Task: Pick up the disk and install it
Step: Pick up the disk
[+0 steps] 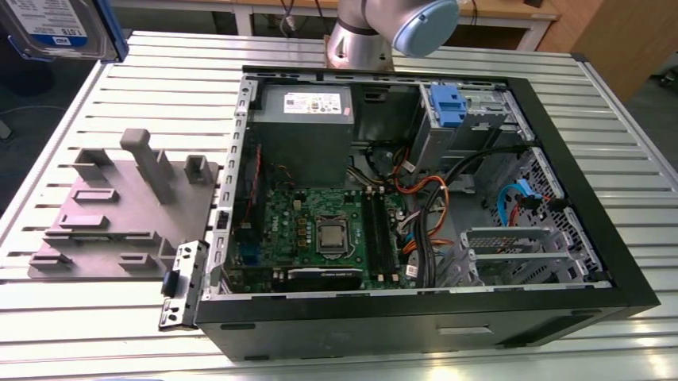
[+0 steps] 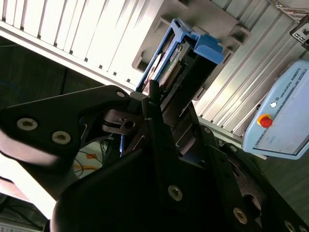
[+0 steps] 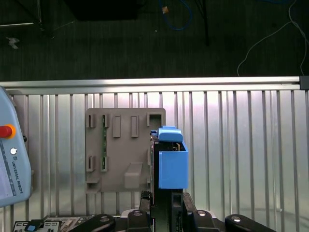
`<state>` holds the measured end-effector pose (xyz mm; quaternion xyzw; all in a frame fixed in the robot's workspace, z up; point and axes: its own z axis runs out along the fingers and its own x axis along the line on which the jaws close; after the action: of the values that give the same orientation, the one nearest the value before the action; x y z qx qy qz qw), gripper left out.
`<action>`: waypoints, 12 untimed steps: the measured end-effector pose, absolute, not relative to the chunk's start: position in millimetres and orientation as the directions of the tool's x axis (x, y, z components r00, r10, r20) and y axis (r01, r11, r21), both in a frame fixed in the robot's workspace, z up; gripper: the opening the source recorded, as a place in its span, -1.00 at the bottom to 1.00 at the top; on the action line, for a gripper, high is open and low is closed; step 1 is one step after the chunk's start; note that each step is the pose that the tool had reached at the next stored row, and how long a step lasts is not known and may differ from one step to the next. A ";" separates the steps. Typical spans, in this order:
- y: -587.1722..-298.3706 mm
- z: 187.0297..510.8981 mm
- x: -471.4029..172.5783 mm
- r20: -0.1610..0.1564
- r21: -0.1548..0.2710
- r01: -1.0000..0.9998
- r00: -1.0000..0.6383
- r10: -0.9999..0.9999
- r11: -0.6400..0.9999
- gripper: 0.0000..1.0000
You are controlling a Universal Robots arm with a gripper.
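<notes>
gripper [image 3: 163, 197] clamped on the disk [image 3: 172, 162], gripping it by its flat faces | disk lifted clear, grey fixture [image 3: 120, 145] below gripper | slatted metal counter [image 3: 241, 145] underneath | dark floor [image 3: 120, 43] with cables beyond

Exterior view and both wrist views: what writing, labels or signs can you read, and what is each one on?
disk: white-and-blue label; its print is too small to read.
power-supply box: white sticker; print too small to read.
teach pendant: a line of lettering along its casing, a maker's mark, left unquoted.
motherboard: any markings are too small to read.
No other signs can be made out.
</notes>
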<state>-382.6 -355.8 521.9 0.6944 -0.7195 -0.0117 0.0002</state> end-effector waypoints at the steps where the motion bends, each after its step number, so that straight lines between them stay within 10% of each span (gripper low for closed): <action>1: -355.8 522.0 -382.4 -0.016 0.017 -0.999 -0.036 -0.999 0.035 -0.31; 12: -355.8 522.0 -380.0 -0.016 0.017 -0.999 -0.036 -0.999 0.035 -0.31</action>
<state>-380.0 -355.8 522.0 0.6944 -0.7195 -0.0118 0.0003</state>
